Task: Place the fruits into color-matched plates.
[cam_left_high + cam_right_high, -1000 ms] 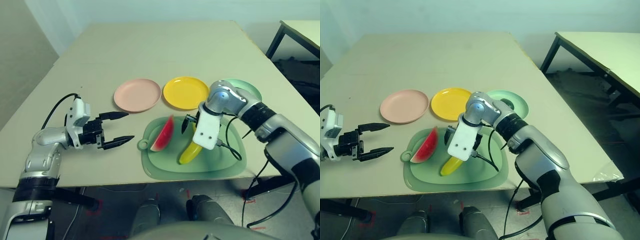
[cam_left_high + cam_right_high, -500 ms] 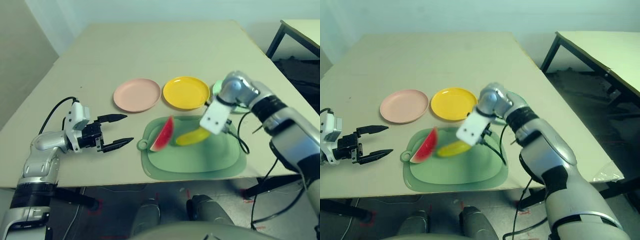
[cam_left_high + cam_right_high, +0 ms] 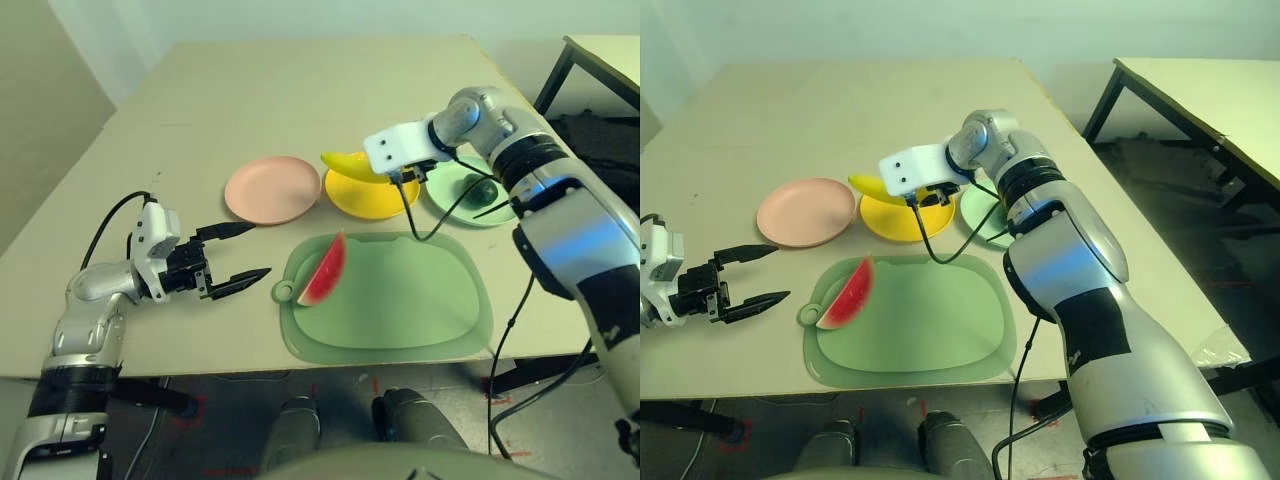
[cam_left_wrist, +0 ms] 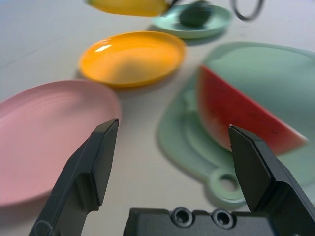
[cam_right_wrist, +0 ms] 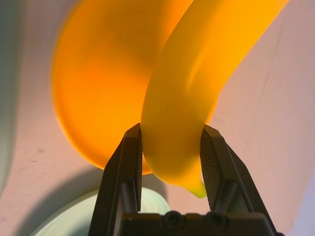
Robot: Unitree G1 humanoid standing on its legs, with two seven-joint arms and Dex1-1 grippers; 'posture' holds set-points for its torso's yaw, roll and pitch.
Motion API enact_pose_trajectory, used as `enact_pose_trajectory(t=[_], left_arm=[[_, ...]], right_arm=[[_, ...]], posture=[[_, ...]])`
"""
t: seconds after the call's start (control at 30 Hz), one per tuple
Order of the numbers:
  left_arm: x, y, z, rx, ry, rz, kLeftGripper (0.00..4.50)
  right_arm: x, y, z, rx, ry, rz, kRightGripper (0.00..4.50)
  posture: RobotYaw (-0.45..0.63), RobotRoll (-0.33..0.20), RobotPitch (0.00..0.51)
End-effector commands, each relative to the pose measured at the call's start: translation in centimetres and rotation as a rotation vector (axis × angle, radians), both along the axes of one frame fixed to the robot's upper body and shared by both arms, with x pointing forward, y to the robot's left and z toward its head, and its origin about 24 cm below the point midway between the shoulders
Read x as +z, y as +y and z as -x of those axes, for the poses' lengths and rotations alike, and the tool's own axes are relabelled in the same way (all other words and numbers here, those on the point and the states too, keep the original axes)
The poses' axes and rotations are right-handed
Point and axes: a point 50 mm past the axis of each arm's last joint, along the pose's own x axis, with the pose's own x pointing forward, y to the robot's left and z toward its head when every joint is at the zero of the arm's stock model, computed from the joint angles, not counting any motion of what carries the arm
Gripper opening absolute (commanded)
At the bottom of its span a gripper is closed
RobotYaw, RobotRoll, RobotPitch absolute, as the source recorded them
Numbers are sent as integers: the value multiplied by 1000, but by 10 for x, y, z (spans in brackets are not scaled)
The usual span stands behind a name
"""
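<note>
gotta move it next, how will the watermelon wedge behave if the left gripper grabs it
The watermelon wedge looks like moulded plastic, so probably stiff, keeping its crisp edges when squeezed. Its smooth surface may be a bit slippery. Its rind curves, so an off-centre push from the left gripper could rock it.

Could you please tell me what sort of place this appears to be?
It looks like a robotics lab or test area: a robot arm holds a toy banana above a plain table, with a second table standing nearby.
</note>
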Motion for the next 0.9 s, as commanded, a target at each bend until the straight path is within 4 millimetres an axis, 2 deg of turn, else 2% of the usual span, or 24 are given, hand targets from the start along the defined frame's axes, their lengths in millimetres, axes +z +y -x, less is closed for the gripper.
enact_pose_trajectory(t=[0.03, 0.13, 0.5, 0.9], left_arm=[[-2, 3, 2, 75, 40, 19, 4500], [-1, 5, 3, 117, 61, 31, 4500], [2, 5, -7, 177, 73, 31, 4500], [3, -4, -17, 230, 38, 70, 4500]], right_arm=[[-23, -11, -2, -79, -16, 55, 1668], [-32, -10, -1, -91, -9, 54, 1668], [-44, -3, 1, -105, 4, 44, 1668], [-48, -5, 0, -124, -9, 28, 1668]], posture=[[49, 0, 66], [48, 0, 70], [39, 0, 69], [27, 0, 63]])
